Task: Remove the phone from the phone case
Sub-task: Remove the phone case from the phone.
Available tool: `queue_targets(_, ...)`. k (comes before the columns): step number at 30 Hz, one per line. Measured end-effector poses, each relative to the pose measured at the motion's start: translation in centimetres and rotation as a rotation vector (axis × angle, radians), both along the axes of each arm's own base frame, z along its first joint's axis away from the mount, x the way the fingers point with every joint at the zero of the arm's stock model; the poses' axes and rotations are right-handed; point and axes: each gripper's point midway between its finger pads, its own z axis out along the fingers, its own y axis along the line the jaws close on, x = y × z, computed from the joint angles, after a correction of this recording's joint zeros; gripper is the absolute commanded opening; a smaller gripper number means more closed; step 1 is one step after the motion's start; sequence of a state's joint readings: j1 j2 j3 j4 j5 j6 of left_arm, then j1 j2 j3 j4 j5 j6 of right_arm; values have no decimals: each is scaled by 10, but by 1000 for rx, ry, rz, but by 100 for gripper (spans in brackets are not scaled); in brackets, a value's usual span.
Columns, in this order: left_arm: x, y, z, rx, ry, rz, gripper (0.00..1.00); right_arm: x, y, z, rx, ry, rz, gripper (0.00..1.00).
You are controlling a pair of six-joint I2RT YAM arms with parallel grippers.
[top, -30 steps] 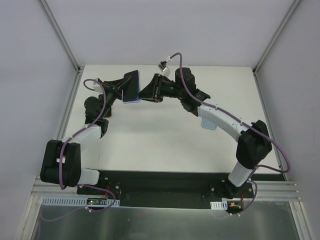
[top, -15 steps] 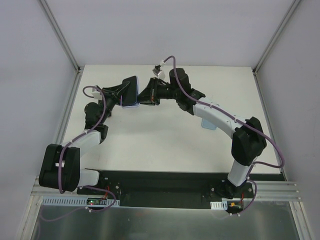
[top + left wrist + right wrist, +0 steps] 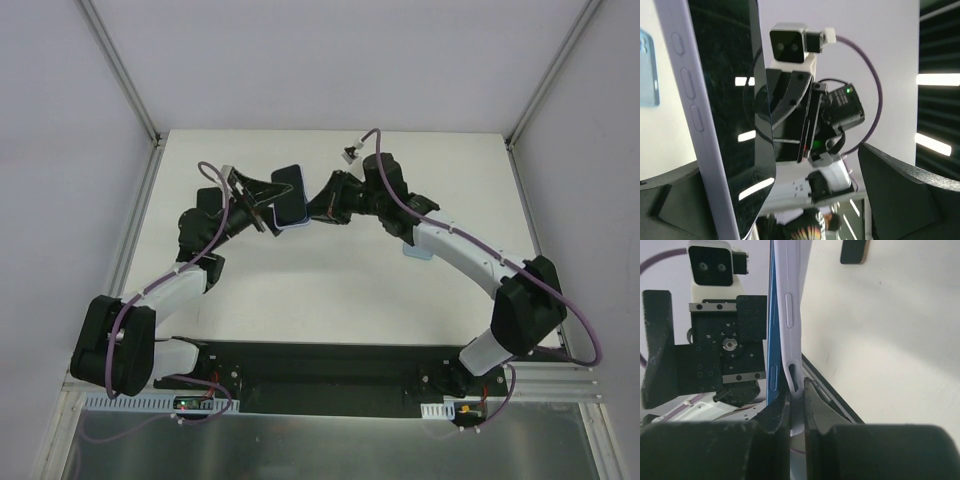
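The phone [image 3: 290,190], dark screen and blue rim, is held up above the table in its lavender phone case [image 3: 293,226]. My right gripper [image 3: 318,208] is shut on the case's edge. The right wrist view shows its jaws [image 3: 796,390] pinching the lavender case [image 3: 792,315], with the phone's blue edge [image 3: 772,340] standing slightly apart from it. My left gripper [image 3: 270,200] is open wide. In the left wrist view the screen [image 3: 730,100] and case edge [image 3: 690,100] stand between its fingers [image 3: 910,190], close to the left one, gripped by neither.
A light blue case [image 3: 418,250] lies flat on the white table [image 3: 330,290] under my right forearm, also visible as a light blue case [image 3: 647,70] at the left wrist view's edge. Grey walls enclose the table on the far, left and right sides.
My left gripper has opened and let go of the phone. Both grippers and the phone have shifted right and nearer. The right gripper closed tighter on the case.
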State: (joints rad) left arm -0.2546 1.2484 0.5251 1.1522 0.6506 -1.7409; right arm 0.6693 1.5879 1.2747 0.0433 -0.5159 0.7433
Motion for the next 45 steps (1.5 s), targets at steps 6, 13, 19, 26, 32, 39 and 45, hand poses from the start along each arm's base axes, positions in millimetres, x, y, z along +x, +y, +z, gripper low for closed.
queue_targets(6,-15,-11,-17,109,-2,-113,99,-9,-32,-9,-104,-42,-63,1)
queue_targets(13,-17,-6,-30,361,-40,-107,99,-4,-103,-42,-406,-77,-234,1)
queue_targets(19,-13,-12,-41,599,-57,-97,99,-22,-136,-86,-703,-67,-253,1)
queue_targets(26,-41,-50,-127,805,110,-299,88,-46,-129,-127,-904,-86,-156,1)
queue_targets(32,-62,-62,-164,898,182,-389,84,-50,-127,-144,-971,-83,-122,1)
queue_targets(39,-64,-78,-170,939,168,-405,80,-57,-120,-157,-999,-80,-82,1)
queue_targets(45,-61,-90,-189,980,198,-430,75,-61,-112,-160,-1004,-85,-57,1)
